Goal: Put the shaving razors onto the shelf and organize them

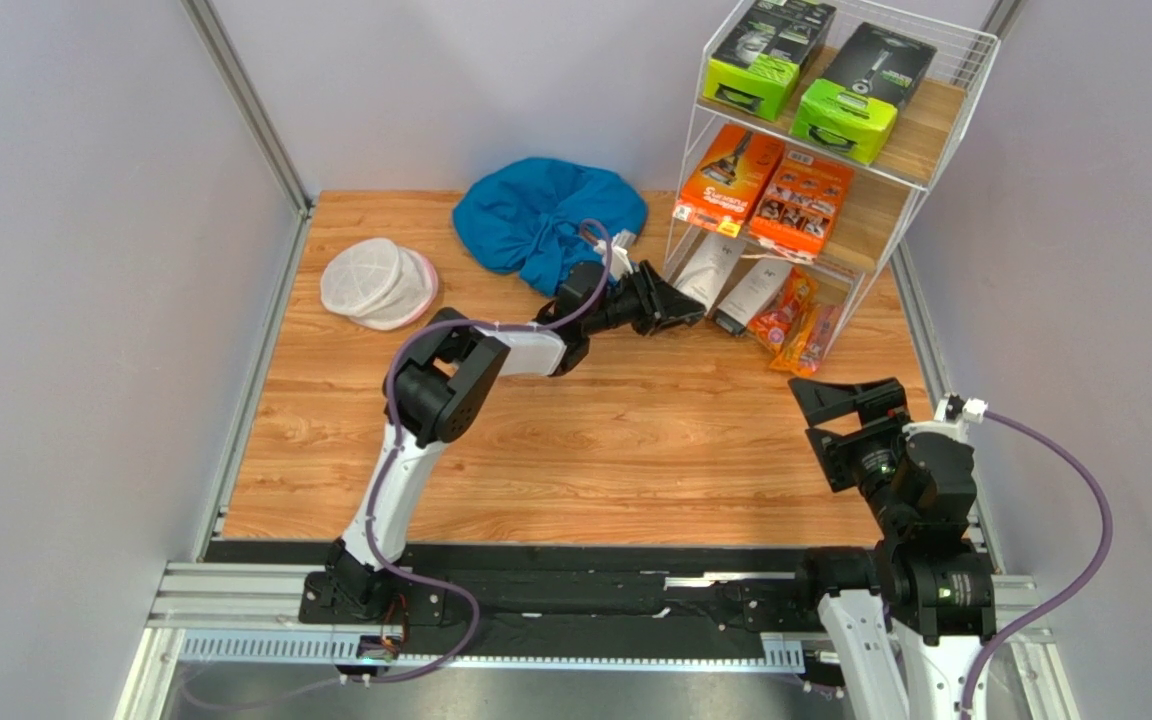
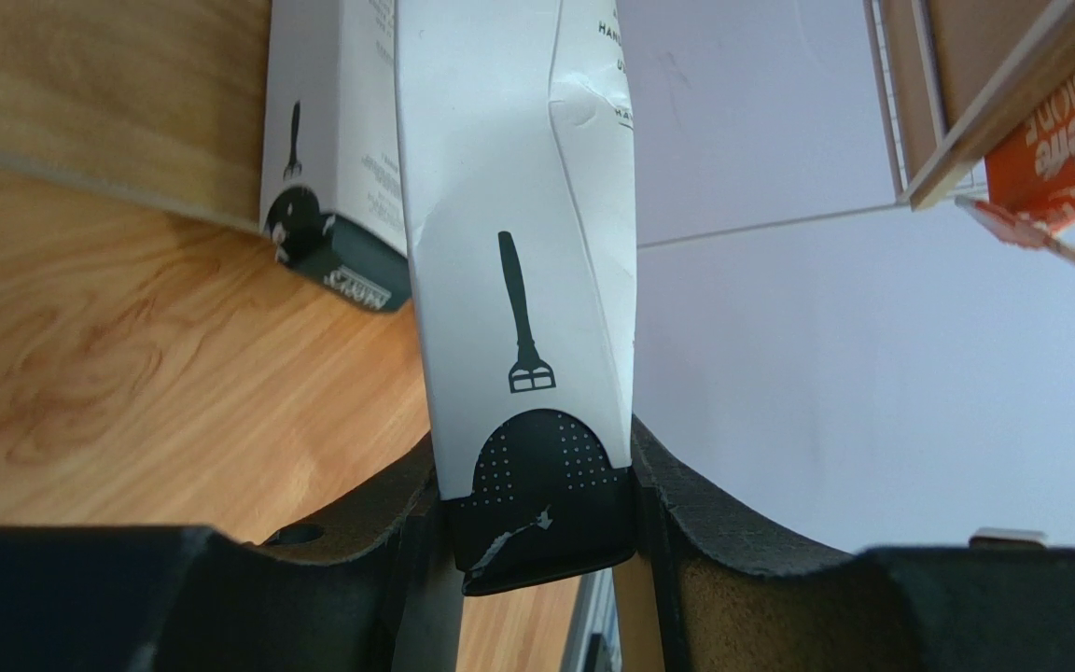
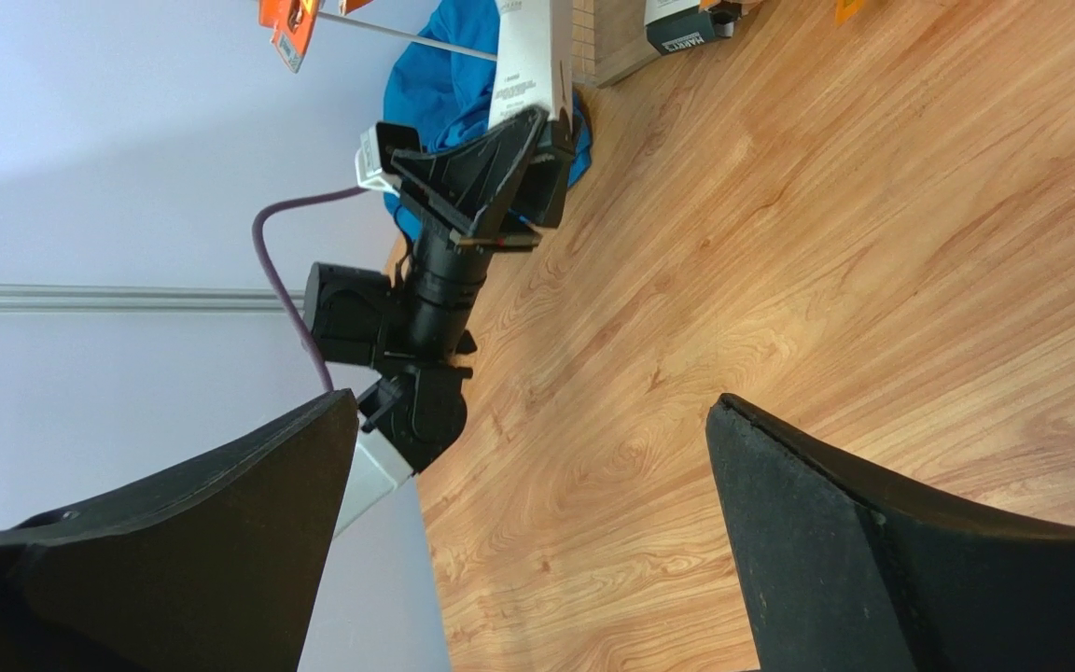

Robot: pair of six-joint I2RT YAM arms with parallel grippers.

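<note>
Lime-green razor boxes [image 1: 760,60] fill the top board of the shelf [image 1: 973,68] in my overhead view. Orange cartons [image 1: 803,203] sit on the middle board. The lowest tier takes the slim packs: a second white box [image 1: 758,290] lies there beside the bags of disposables [image 1: 805,323]. I read that as sorting by kind, one kind to a tier.

My left gripper [image 1: 683,308] reaches to the foot of the rack, clenched on the held white box [image 1: 708,270], which points in next to its twin. The blue cloth [image 1: 545,218] and mesh pouch [image 1: 376,282] lie on the far part of the table [image 1: 612,450], apart from the work. The right gripper [image 1: 845,402] is parked close to its base, clear of the left arm's path.

From the left wrist, both fingers [image 2: 726,546] pinch the dark near end of the held white box, whose long panel is creased. I judge that gripping it by the end lets the free end slide in first under the middle board. The second white box is just beside it on the left. I cannot tell whether the held one touches the board yet.

From the right wrist, the right claw is spread wide over bare wood with nothing between the jaws. It looks across at the left arm holding its box near the cloth.
</note>
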